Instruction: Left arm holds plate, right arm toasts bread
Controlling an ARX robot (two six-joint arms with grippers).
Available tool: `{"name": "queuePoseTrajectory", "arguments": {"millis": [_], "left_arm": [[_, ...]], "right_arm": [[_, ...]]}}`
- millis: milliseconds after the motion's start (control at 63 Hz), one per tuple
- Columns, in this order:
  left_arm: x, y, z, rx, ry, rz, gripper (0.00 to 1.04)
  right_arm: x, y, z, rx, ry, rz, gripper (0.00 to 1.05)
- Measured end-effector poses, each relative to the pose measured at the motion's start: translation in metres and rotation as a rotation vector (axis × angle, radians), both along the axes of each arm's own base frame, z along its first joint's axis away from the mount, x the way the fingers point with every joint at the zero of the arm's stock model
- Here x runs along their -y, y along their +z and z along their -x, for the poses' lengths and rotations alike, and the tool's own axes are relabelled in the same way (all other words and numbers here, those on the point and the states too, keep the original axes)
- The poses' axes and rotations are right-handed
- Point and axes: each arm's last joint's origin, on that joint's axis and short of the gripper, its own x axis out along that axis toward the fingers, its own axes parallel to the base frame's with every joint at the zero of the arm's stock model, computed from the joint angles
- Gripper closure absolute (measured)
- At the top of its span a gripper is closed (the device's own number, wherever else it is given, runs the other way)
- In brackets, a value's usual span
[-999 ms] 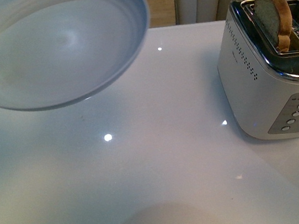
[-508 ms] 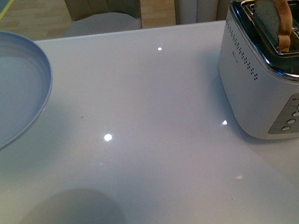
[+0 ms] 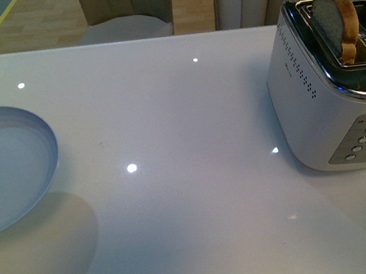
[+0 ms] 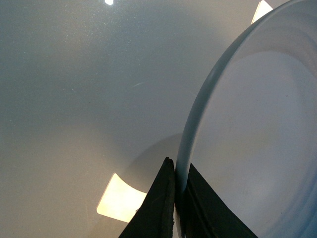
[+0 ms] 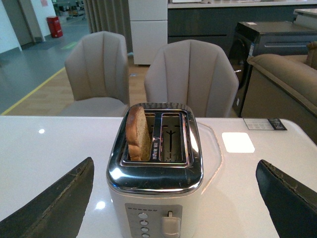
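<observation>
The pale blue-white plate point(image 3: 3, 169) hangs low over the white table at the far left of the front view, casting a shadow. In the left wrist view my left gripper point(image 4: 177, 198) is shut on the plate's rim point(image 4: 198, 114), one black jaw on each side. The bread point(image 3: 337, 23) stands upright in a slot of the white and chrome toaster point(image 3: 328, 103) at the right. In the right wrist view my right gripper point(image 5: 173, 198) is open, its black fingers point(image 5: 54, 203) wide on either side of the toaster point(image 5: 156, 188), and the bread point(image 5: 137, 134) sits in one slot while the other is empty.
The toaster's lever point(image 5: 169, 223) and buttons face my right gripper. Two beige chairs point(image 5: 188, 74) stand behind the table's far edge. The white table point(image 3: 189, 177) spreads between plate and toaster.
The plate has moved left and down, from high at the upper left of the front view to low over the table at the left edge. Toaster and bread have not moved.
</observation>
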Motion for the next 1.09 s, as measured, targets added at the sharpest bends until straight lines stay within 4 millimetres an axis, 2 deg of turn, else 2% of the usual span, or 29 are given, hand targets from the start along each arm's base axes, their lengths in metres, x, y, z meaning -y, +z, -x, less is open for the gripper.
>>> {"name": "queuePoseTrajectory", "arguments": {"millis": [349, 587, 888, 1094], "left_arm": [[0.0, -0.036, -0.027, 0.004, -0.054, 0.011, 1.02], [0.005, -0.062, -0.033, -0.041, -0.06, 0.042, 1.02], [0.001, -0.066, -0.039, -0.036, -0.048, 0.047, 1.02], [0.003, -0.077, -0.036, -0.097, -0.037, 0.063, 1.02]], "right_arm": [[0.0, 0.0, 0.0, 0.0, 0.0, 0.0, 0.09], [0.0, 0.0, 0.0, 0.0, 0.0, 0.0, 0.09], [0.0, 0.0, 0.0, 0.0, 0.0, 0.0, 0.09], [0.0, 0.0, 0.0, 0.0, 0.0, 0.0, 0.09]]}}
